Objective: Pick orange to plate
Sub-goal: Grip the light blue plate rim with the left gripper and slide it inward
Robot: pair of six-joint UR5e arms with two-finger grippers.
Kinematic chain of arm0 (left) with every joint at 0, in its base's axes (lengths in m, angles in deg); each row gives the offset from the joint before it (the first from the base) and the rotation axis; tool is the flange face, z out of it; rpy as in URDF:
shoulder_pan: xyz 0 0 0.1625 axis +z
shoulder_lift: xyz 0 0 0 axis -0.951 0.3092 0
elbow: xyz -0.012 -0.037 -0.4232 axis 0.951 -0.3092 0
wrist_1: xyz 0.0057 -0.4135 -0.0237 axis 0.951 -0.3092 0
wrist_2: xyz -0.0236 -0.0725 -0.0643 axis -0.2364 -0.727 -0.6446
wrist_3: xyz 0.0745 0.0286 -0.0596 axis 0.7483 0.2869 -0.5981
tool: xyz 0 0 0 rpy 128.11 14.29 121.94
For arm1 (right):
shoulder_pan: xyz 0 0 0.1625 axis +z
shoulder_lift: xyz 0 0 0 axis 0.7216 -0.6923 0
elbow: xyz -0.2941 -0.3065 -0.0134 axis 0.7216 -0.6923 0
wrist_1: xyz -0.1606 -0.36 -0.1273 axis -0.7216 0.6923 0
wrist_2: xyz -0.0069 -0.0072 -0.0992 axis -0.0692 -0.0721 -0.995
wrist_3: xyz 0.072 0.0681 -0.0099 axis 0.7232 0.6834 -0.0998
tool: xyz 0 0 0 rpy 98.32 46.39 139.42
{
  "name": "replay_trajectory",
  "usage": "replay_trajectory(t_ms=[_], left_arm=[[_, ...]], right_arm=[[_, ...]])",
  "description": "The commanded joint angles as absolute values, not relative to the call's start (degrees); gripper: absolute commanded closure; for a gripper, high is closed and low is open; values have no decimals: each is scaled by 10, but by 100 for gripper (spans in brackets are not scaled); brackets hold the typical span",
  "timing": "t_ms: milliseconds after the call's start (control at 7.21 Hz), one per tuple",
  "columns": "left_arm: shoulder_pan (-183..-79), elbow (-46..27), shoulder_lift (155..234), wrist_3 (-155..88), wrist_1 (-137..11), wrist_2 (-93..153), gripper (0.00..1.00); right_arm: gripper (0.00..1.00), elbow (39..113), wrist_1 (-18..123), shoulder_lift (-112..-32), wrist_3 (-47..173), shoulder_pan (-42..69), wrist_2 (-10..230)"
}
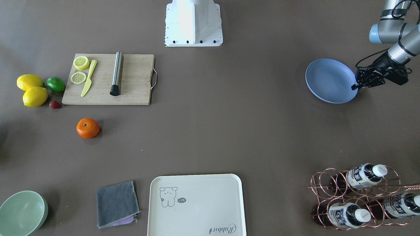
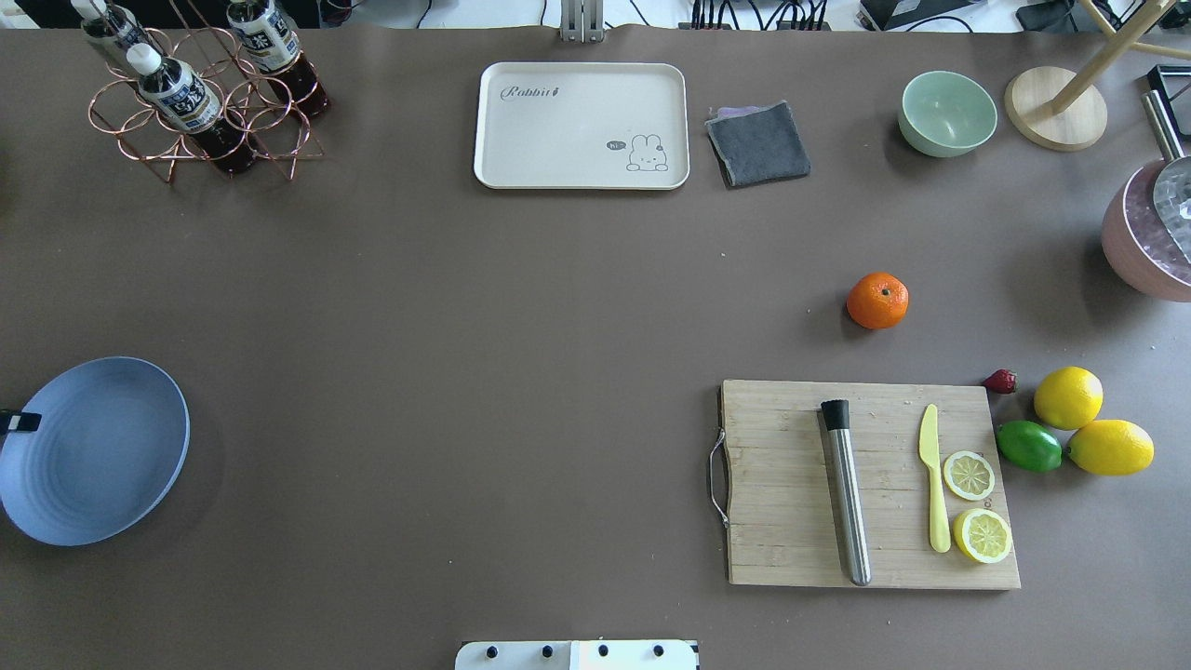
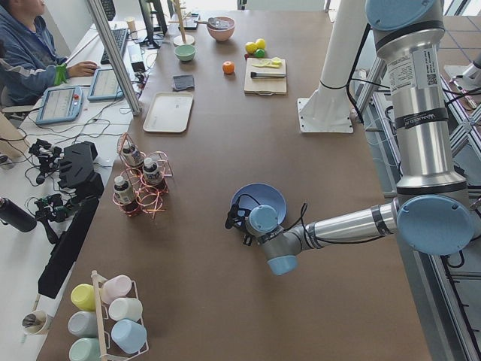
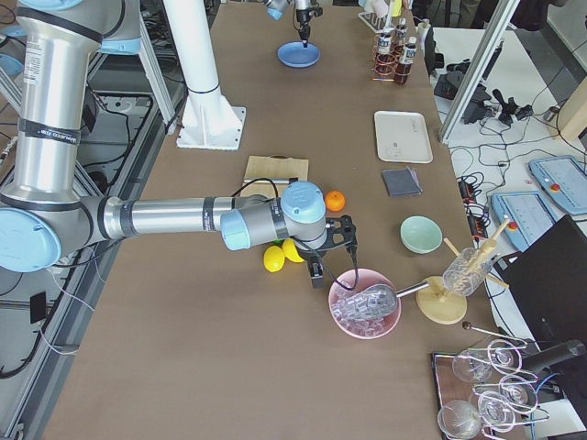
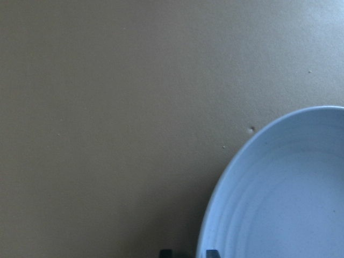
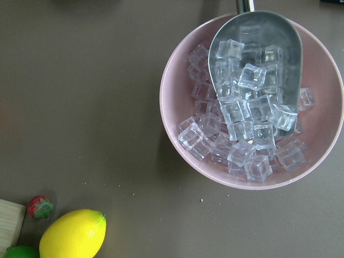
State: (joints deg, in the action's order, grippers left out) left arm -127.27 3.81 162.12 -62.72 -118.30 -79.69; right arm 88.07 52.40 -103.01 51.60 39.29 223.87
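Note:
The orange [image 2: 877, 300] [image 1: 88, 127] lies alone on the brown table, just beyond the cutting board [image 2: 865, 484]. The pale-blue plate [image 2: 88, 451] [image 1: 329, 80] sits at the table's far left end. My left gripper [image 1: 356, 86] is at the plate's outer edge. In the left wrist view its two fingertips [image 5: 165, 251] stand close together on either side of the plate's rim [image 5: 215, 215], closing on it. My right gripper [image 4: 335, 246] hovers between the lemons and a pink ice bowl, a short way from the orange [image 4: 336, 200]. It is open.
Two lemons [image 2: 1089, 423], a lime [image 2: 1028, 445] and a strawberry [image 2: 1000, 381] lie right of the board, which carries a steel muddler, a yellow knife and lemon slices. Pink bowl [image 6: 172, 129] holds ice and a scoop. Cream tray [image 2: 582, 126], grey cloth [image 2: 758, 141], green bowl [image 2: 947, 113], bottle rack [image 2: 200, 98] line the far edge.

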Motion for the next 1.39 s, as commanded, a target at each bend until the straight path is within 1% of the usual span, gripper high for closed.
replay_trajectory(t_ms=[0,139,277,416,693,971,1109,1248], left_arm=[[-1274,31,1623,-643,-1205,-851,100],[-1288,15,1629,-674,-1204,-913,100],[-1323,-4,1649,-731,-1201,-945,100],[-1327,-22,1681,-818,-1202,-951,100],[-1315,-20,1786,-938,-1180,-921,100],[-1231,-29,1864,-959,-1088,-802,100],[-1208,-41,1912,-963,-1014,-770,100],[-1148,-57,1946,-973,-952,-698,100]], right_arm=[[0,880,524,-1030,516,393,2238],[0,881,524,-1030,516,393,2238],[0,880,524,-1030,516,393,2238],[0,881,524,-1029,517,393,2239],[0,881,524,-1029,519,393,2239],[0,881,524,-1028,530,392,2240],[0,881,524,-1028,530,393,2240],[0,881,524,-1028,531,392,2240]])
